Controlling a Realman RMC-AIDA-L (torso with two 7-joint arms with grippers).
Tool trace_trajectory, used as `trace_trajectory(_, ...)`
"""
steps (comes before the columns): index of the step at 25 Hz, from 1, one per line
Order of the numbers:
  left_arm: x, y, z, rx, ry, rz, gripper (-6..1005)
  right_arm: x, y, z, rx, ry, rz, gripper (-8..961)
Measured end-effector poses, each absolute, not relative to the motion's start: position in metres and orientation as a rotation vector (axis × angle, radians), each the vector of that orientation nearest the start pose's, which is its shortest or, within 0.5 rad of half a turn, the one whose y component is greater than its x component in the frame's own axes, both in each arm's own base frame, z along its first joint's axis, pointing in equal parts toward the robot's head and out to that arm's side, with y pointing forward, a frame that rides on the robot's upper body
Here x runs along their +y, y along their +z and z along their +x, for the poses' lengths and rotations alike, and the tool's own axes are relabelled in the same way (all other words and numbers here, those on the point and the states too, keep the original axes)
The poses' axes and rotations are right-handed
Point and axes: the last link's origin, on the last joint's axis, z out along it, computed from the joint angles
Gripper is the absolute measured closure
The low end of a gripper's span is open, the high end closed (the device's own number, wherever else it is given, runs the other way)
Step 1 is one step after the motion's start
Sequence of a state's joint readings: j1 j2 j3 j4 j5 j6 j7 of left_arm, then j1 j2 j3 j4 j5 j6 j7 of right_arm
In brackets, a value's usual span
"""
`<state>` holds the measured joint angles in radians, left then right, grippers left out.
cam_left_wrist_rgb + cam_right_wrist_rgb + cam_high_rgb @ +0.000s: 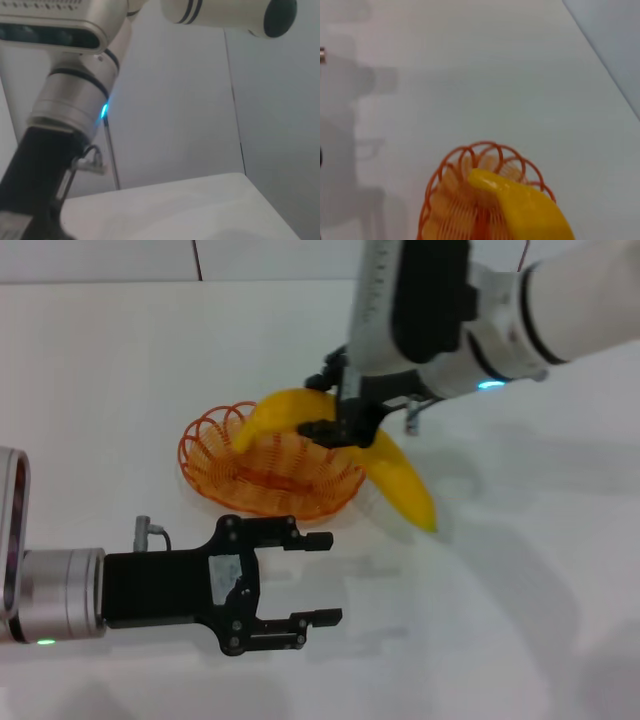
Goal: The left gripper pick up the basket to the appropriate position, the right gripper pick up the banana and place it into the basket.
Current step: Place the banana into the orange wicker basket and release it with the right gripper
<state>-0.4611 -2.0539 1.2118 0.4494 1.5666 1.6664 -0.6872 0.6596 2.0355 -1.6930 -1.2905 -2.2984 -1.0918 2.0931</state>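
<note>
The right gripper [335,408] pinches the banana [395,472] at its middle, one end over the basket [215,445], the other past its rim. The left gripper [320,578] hangs just beside the basket, jaws spread and empty, above the table [100,390].

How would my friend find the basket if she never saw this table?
Look at the white table; near its middle sits the basket, a small orange bowl of looped wire. A yellow banana, held by the right gripper, lies across it. The left gripper hangs open nearby; the basket alone is orange.
</note>
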Motion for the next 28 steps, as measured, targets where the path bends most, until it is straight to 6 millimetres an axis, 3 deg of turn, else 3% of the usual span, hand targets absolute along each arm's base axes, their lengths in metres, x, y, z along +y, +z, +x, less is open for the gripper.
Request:
trace_trajectory(9,0.271,-0.057,-0.236,0.230,-0.973,-2.893,337,0.376,-0.082,0.083,-0.165,-0.217,-2.822,453)
trace_trajectory(17,0.271,-0.057,-0.235,0.239,-0.972,-2.891,337,0.377,-0.102,0.075,-0.237,-0.230,-2.800,451)
trace_trajectory(28,0.271,-0.058,-0.236,0.236,-0.972,-2.893,338,0.376,-0.107,0.066,-0.272,-0.220,-2.792,448)
